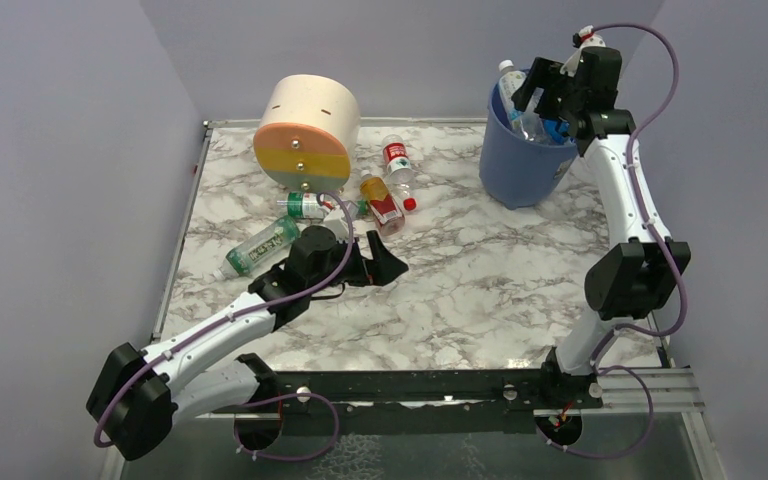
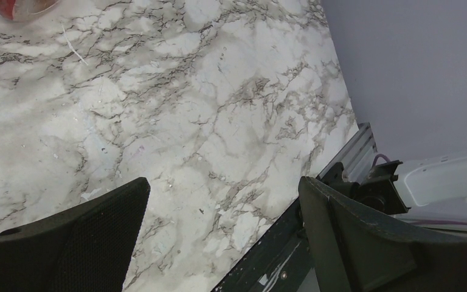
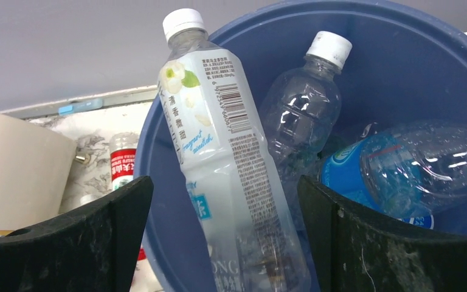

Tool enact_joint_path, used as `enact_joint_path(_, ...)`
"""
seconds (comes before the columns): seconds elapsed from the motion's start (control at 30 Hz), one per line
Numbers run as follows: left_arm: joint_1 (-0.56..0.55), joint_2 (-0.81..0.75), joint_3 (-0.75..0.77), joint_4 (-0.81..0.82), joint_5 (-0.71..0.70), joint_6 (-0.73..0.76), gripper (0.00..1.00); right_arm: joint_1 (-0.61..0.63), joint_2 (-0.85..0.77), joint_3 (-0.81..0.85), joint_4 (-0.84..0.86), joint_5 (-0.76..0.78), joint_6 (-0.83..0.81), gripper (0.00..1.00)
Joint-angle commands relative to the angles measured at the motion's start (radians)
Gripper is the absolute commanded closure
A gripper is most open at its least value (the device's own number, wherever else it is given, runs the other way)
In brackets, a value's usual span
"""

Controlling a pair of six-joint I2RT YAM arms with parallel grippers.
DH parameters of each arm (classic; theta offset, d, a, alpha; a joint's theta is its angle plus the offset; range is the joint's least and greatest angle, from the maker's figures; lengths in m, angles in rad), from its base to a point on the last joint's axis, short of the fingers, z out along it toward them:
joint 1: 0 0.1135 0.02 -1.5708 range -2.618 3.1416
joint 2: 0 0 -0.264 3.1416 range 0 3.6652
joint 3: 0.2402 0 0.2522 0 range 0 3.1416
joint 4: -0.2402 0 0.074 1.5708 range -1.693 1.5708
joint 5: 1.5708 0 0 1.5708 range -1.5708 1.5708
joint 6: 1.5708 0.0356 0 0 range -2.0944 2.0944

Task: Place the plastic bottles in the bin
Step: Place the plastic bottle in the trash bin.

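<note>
Right claw [image 3: 222,201], fingers apart, hangs over the one blue bin [image 3: 401,73] at the table's [image 1: 480,290] 1 o'clock. Three plastic bottles [image 3: 237,158] stand inside (lower ends cut off). Left claw [image 2: 224,182] gapes empty over grey-veined marble. Four more plastic bottles lie around 11 o'clock by one striped cylinder [image 1: 305,130], and the left arm partly hides one. Lilac walls surround.

Some bottles [image 3: 231,152] in bin [image 1: 520,170] far right, other bottles [image 1: 391,186] before cylinder [image 1: 305,125], left
</note>
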Motion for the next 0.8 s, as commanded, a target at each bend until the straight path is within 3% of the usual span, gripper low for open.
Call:
enact_joint_path(0.0, 0.001, -0.025, 0.024, -0.014, -0.015, 0.009, 0.01, 0.002, -0.093, -0.029, 0.007, -0.039, 0.029, 0.08)
enact_joint_path(0.33, 0.001, -0.060, 0.004, -0.017, -0.023, -0.004, 0.01, 0.064, -0.222, -0.125, 0.011, -0.160, 0.050, 0.08)
enact_joint_path(0.77, 0.001, -0.175, -0.036, -0.090, -0.058, -0.029, 0.01, 0.359, -0.261, -0.186, -0.034, -0.132, 0.005, 0.05)
